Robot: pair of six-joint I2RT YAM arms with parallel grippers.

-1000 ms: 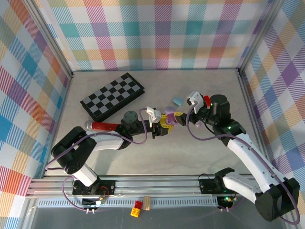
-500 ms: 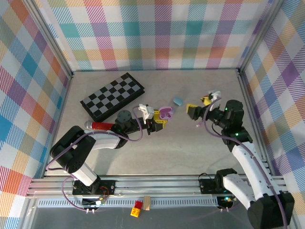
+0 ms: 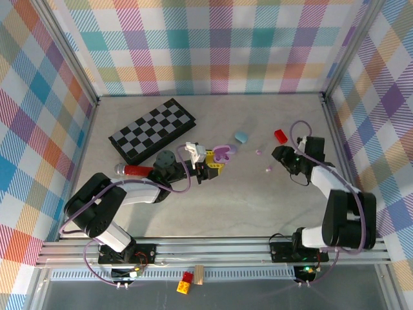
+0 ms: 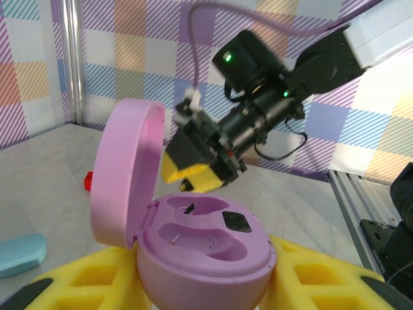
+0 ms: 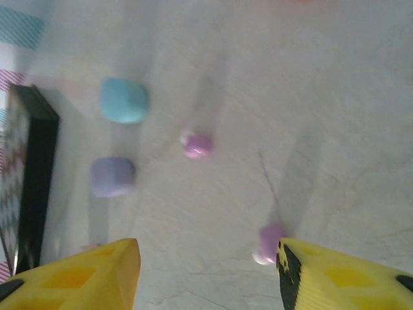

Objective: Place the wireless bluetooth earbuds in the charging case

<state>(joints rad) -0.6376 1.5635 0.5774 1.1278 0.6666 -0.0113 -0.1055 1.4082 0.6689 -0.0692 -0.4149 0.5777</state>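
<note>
Your overhead camera sees the whole surface [image 3: 213,200] from behind the arms [image 3: 135,191]. Left wrist looks level, close on the purple case [image 4: 200,252]; right wrist looks down on earbuds [image 5: 197,144] you also see overhead.

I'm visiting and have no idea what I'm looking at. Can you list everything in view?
charging case: one, purple, lid open, in left gripper
second case: one, teal, table, behind it
earbuds: two, pinkish purple, loose near right gripper
red block: one, red, table's far right
chessboard: one, black and grey, far left
cylinder: one, red and silver, beside left arm
small blocks: two, red-yellow and wooden, outside near rail
left gripper: one, yellow, shut on the charging case
right gripper: one, yellow, open over the table
</note>
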